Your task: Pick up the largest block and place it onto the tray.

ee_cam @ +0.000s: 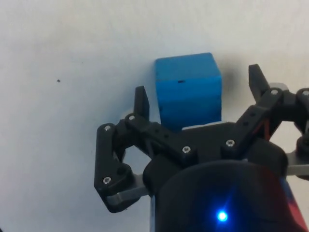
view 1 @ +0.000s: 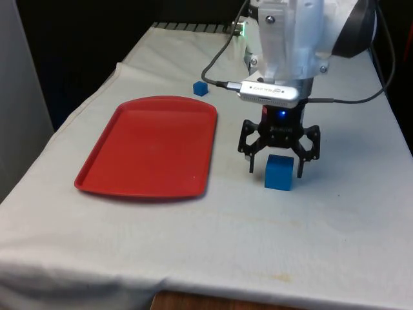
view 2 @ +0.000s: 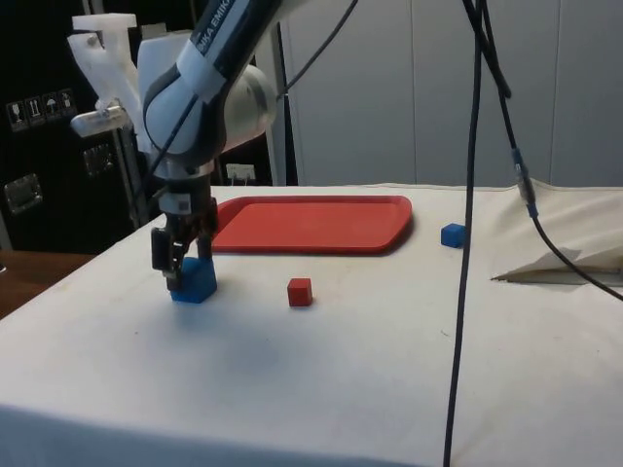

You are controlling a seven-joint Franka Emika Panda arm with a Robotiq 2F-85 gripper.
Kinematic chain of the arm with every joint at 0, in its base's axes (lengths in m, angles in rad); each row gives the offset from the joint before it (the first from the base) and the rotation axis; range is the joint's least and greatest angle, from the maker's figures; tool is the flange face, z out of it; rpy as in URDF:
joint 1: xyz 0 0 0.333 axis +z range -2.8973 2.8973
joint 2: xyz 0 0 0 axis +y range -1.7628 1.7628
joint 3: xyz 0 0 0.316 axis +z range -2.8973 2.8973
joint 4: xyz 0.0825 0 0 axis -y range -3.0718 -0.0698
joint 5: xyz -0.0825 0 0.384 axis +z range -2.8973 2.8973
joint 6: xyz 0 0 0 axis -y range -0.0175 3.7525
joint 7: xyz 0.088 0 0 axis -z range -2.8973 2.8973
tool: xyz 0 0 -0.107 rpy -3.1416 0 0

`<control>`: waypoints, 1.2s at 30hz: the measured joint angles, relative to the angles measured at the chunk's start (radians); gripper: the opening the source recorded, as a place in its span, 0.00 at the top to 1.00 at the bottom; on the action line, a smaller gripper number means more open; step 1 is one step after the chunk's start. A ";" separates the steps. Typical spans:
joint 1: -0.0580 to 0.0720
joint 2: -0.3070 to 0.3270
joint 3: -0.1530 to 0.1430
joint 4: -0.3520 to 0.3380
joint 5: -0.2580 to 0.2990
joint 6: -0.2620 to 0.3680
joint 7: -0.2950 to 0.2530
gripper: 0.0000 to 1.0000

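Two fingers spread | end effector [view 1: 275, 170] straddles large blue block [view 1: 279, 172] | untouched

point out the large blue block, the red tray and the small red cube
large blue block [view 1: 279, 173]: front view, its front face, between the open fingers.
red tray [view 1: 103, 177]: front view, bare floor near its near-left corner.
small red cube [view 2: 300, 292]: side view, its facing side.

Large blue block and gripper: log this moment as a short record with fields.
target: large blue cube-shaped block, resting on the white tablecloth
gripper: black two-finger gripper, open, one finger on each side of the block, gaps showing in the wrist view
tray: red plastic tray, nothing on it
other blocks: small blue cube; small red cube
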 measured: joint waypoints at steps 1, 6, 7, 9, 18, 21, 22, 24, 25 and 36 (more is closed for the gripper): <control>-0.001 0.002 0.000 0.000 0.004 0.003 -0.003 0.11; -0.002 0.007 0.000 0.000 0.008 0.009 -0.006 0.67; -0.002 0.008 0.000 0.000 0.008 0.009 -0.006 0.67; -0.003 0.009 0.000 0.001 0.010 0.011 -0.006 0.95; -0.003 0.009 0.000 0.001 0.011 0.011 -0.006 0.95; -0.003 0.006 -0.003 0.005 0.011 0.011 -0.006 0.95; -0.003 0.001 -0.005 0.006 0.011 0.010 -0.006 0.95; -0.003 -0.013 -0.009 0.005 0.010 0.002 -0.006 0.95; -0.003 -0.013 -0.009 0.005 0.010 0.002 -0.006 0.95; -0.003 -0.082 -0.037 -0.001 0.004 -0.052 -0.005 0.95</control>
